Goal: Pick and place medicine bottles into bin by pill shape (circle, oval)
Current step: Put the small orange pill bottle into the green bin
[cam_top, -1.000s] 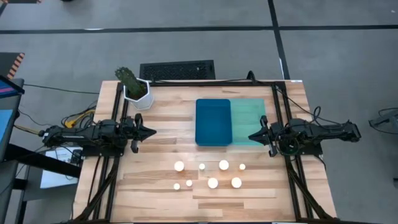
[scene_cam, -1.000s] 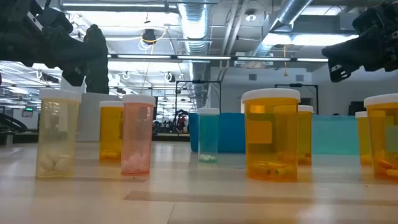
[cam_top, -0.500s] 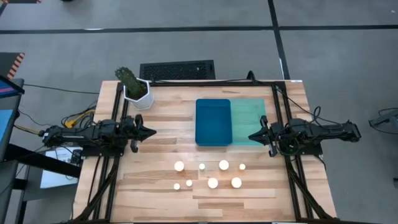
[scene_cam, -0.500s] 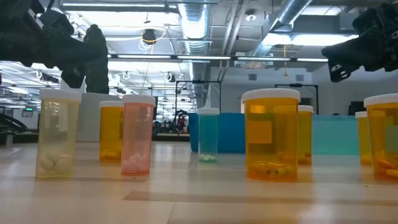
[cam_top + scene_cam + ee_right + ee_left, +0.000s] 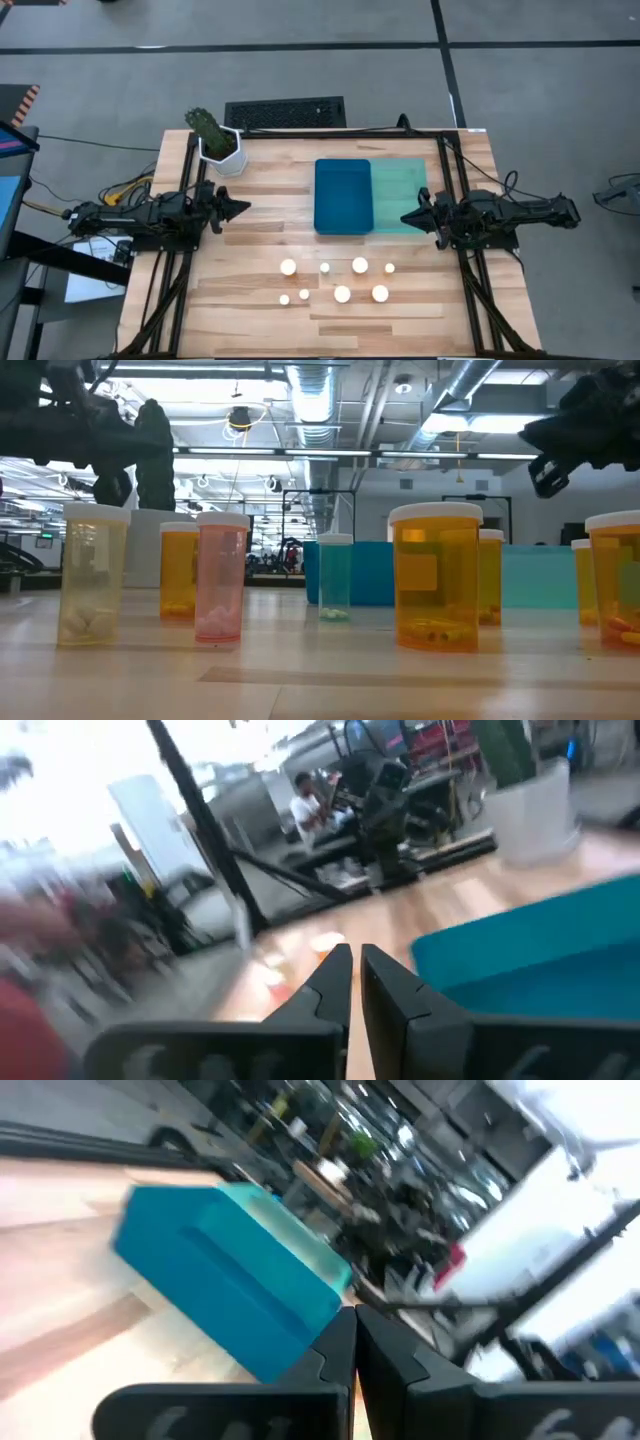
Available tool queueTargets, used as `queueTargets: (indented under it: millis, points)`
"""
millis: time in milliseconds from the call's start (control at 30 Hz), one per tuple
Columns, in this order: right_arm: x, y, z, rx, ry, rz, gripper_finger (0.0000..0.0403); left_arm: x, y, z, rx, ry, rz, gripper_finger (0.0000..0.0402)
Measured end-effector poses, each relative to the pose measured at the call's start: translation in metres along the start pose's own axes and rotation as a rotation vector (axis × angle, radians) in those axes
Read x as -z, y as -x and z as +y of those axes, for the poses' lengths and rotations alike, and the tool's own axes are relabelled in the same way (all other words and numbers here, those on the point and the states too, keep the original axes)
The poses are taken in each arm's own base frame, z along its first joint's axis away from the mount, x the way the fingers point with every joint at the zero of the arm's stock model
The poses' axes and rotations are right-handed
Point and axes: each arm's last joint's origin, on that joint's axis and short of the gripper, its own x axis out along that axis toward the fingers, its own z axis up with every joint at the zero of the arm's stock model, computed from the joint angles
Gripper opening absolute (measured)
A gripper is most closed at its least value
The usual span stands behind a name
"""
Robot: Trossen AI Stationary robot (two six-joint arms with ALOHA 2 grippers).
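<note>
Sorting not begun: left end effector (image 5: 243, 208), pressed together, and right end effector (image 5: 407, 216), slightly open, both empty, must reach the medicine bottles (image 5: 342, 294).

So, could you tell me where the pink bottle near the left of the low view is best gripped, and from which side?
Probably from straight above. The pink bottle stands upright, tall and narrow, so fingers should close across its round body just below the white cap. An amber bottle stands close behind and a pale one beside it, so a sideways approach looks crowded.
</note>
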Motion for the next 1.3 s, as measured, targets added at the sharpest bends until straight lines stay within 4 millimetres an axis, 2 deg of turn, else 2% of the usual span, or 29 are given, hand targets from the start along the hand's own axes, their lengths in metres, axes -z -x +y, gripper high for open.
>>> queueTargets:
  millis: [100, 233, 467, 700, 867, 1067, 1200, 1300]
  points:
    - [0.000, 0.000, 0.000, 0.003, -0.181, 0.005, 0.0043, -0.005, 0.000, -0.002, -0.020, 0.049, -0.094, 0.0000]
    - [-0.001, 0.000, 0.000, -0.002, -0.299, -0.006, 0.0043, -0.015, 0.002, -0.008, 0.016, 0.065, -0.220, 0.0009]
    - [-0.009, 0.001, 0.003, 0.001, -0.370, -0.093, 0.0043, -0.029, 0.006, -0.018, 0.117, 0.149, -0.359, 0.0079]
    - [-0.046, 0.010, 0.017, -0.106, -0.317, -0.439, 0.0047, -0.038, 0.012, -0.025, 0.211, 0.205, -0.456, 0.0160]
    - [-0.087, 0.018, 0.038, -0.084, -0.150, -0.503, 0.0075, -0.060, 0.021, -0.040, 0.264, 0.205, -0.557, 0.0208]
    - [-0.133, 0.012, 0.061, 0.036, -0.027, -0.334, 0.0150, -0.098, 0.025, -0.074, 0.267, 0.103, -0.558, 0.0241]
    - [-0.146, -0.004, 0.072, 0.058, -0.078, -0.066, 0.0209, -0.120, 0.011, -0.099, 0.210, 0.037, -0.425, 0.0247]
    - [-0.148, -0.013, 0.078, 0.066, -0.158, 0.143, 0.0231, -0.132, -0.003, -0.116, 0.134, -0.020, -0.302, 0.0247]
